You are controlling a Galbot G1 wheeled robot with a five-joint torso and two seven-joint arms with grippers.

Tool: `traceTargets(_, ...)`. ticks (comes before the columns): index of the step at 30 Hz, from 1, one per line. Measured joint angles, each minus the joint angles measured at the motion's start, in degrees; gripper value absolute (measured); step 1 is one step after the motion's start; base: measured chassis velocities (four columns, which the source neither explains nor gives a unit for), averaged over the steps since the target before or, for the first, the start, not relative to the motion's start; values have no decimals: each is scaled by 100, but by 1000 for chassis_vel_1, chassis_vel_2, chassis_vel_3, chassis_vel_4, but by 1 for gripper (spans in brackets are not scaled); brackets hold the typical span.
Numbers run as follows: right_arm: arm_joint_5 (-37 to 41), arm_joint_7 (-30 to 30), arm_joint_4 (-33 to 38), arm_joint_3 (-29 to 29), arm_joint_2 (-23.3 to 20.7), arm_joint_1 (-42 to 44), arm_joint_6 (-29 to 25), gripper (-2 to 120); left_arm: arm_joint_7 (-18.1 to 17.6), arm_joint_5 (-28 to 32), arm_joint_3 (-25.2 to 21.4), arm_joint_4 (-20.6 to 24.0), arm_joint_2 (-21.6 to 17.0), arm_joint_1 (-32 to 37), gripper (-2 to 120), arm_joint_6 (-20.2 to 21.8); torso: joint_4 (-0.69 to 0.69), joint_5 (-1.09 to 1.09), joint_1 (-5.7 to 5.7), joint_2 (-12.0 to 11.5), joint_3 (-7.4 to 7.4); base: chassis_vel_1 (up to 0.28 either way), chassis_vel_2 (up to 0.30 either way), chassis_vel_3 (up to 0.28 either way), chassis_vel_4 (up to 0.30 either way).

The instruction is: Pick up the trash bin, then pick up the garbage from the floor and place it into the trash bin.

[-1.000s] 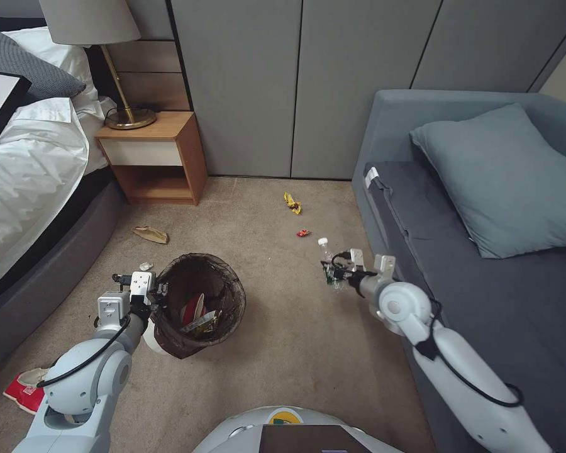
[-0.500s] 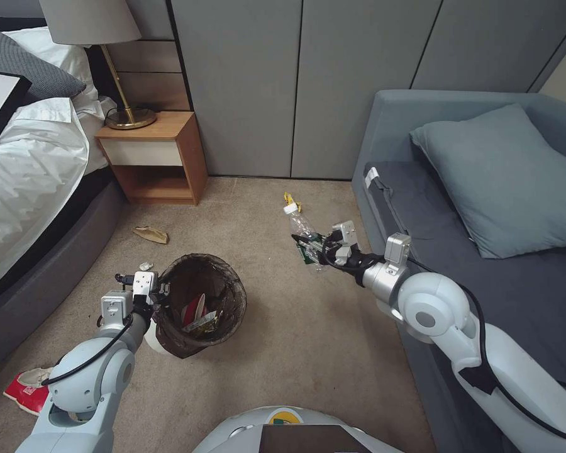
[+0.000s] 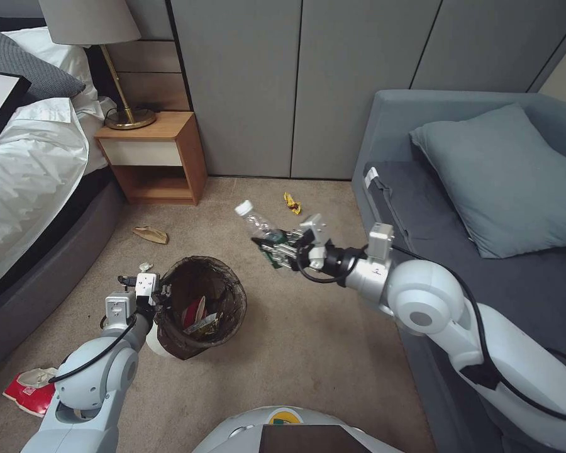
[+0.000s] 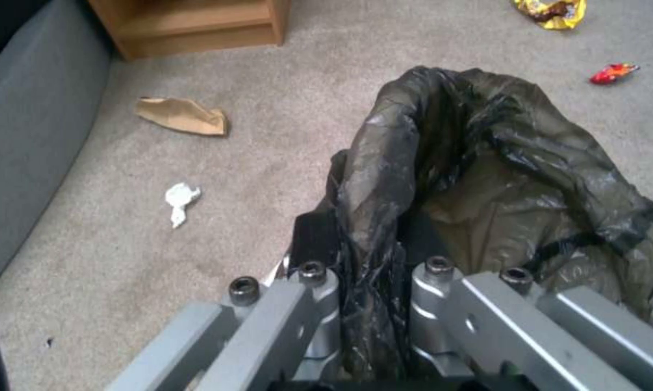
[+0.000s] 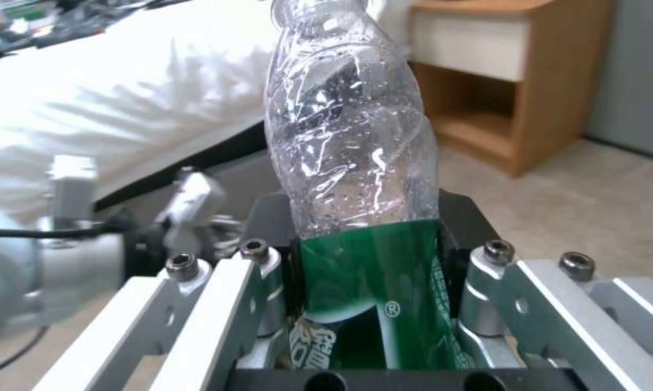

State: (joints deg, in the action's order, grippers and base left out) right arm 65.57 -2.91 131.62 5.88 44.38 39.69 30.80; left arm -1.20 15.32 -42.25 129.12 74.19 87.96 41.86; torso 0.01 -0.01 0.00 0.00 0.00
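The trash bin with its dark liner hangs just above the carpet, and my left gripper is shut on its rim. Red and yellow litter lies inside the bin. My right gripper is shut on a clear plastic bottle with a green label, held in the air right of and beyond the bin, cap pointing toward the bed. On the floor lie a yellow wrapper, a tan paper piece, a white tissue, a small red wrapper and red packets.
A bed with white bedding runs along the left, with a wooden nightstand and lamp beyond it. A grey sofa with a pillow borders the right. Grey cabinet doors close the back.
My right arm has swung left and up with the bottle, from near the sofa toward the bin. The left arm and bin have barely shifted.
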Motion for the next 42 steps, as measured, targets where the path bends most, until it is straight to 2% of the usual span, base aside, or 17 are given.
traceTargets(2, 215, -110, -120, 459, 149, -438, 34, 30, 0, -1, 1, -21, 0, -14, 7, 0, -1, 0, 0, 0, 0, 0, 0, 0, 0)
traceTargets(3, 215, -110, -120, 459, 149, -438, 34, 30, 0, -1, 1, -21, 0, -14, 7, 0, -1, 0, 0, 0, 0, 0, 0, 0, 0)
traceTargets(5, 553, -329, -254, 962, 368, -861, 63, 30, 0, -2, -5, -45, -4, -25, 7, -1, 0, -1, 0, 0, 0, 0, 0, 0, 0)
traceTargets(11, 723, -596, -667, 1627, 758, -1280, 77, 30, 4, -2, -31, -59, -8, -27, 7, -5, -1, -1, 0, 0, 0, 0, 0, 0, 0)
traceTargets(14, 702, -750, -1155, 2015, 1083, -1435, 63, 30, 6, 12, -60, -68, -29, -36, 7, -7, 0, -1, 0, 0, 0, 0, 0, 0, 0)
traceTargets(28, 348, -795, -2091, 2460, 1682, -1220, -30, 30, 12, 75, -109, -117, -78, -100, 7, -9, -1, 0, 0, 0, 0, 0, 0, 0, 0)
traceTargets(42, 61, -808, -2856, 2728, 2682, -1051, -109, 30, 12, 107, -130, -130, -81, -89, 7, -9, 0, 0, 0, 0, 0, 0, 0, 0, 0)
